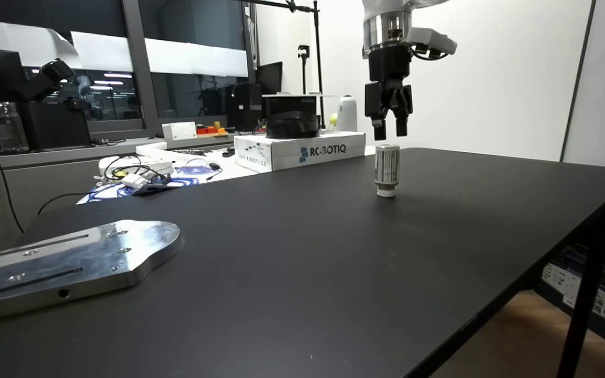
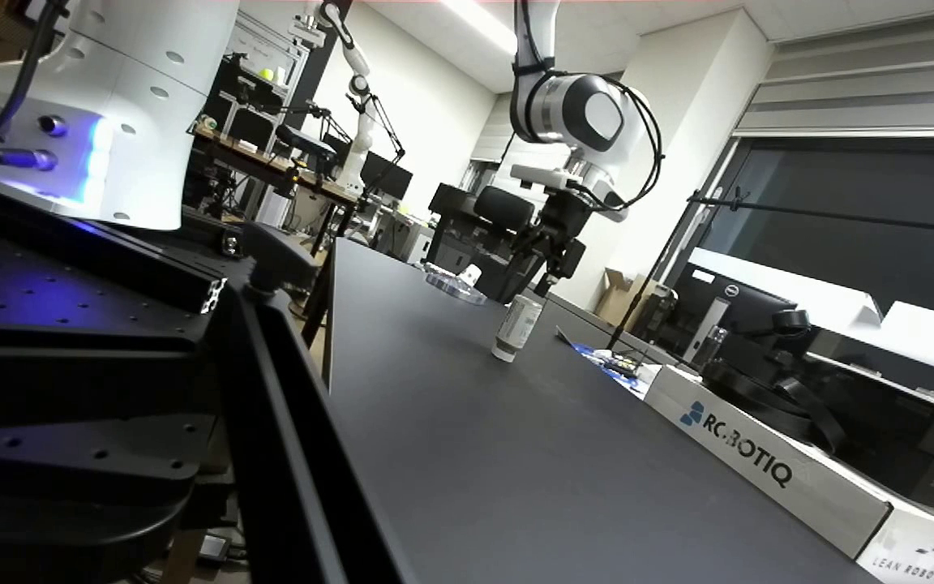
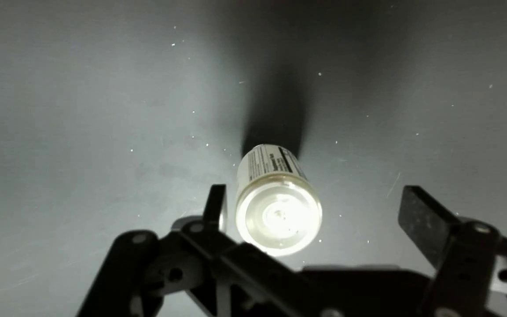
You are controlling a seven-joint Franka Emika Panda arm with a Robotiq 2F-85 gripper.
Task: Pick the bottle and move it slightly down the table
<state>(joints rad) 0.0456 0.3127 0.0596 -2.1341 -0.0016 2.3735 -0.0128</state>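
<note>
my hand (image 1: 390, 128) hangs above the bottle (image 3: 278, 201), fingers (image 3: 427, 224) spread wide and gripping nothing, so that, i take it, one can go down either side. the bottle stands on the worktop (image 1: 281, 262), seemingly flipped onto its white cap (image 1: 386, 192), its straight sides up where i can squeeze them. in the wrist view it sits off centre, close to the finger on that picture's left, so i judge a small sideways shift is wanted before i go lower. farther along the worktop lies a metal plate (image 1: 90, 255), well apart from the bottle, likely set aside as no part of my job. past the worktop's edge rests a white box (image 1: 313, 157), and farther still a dark window (image 1: 192, 21) with white sheets (image 1: 197, 56) across it, perhaps against glare.

in the wrist view, shine bleaches the bottle's top and its cap is hidden; the label (image 3: 269, 162) is too small to read. i can't tell how near my fingertips are to the bottle's rim. one end of the plate is cut off in an exterior view; nothing marks where my move should end.
</note>
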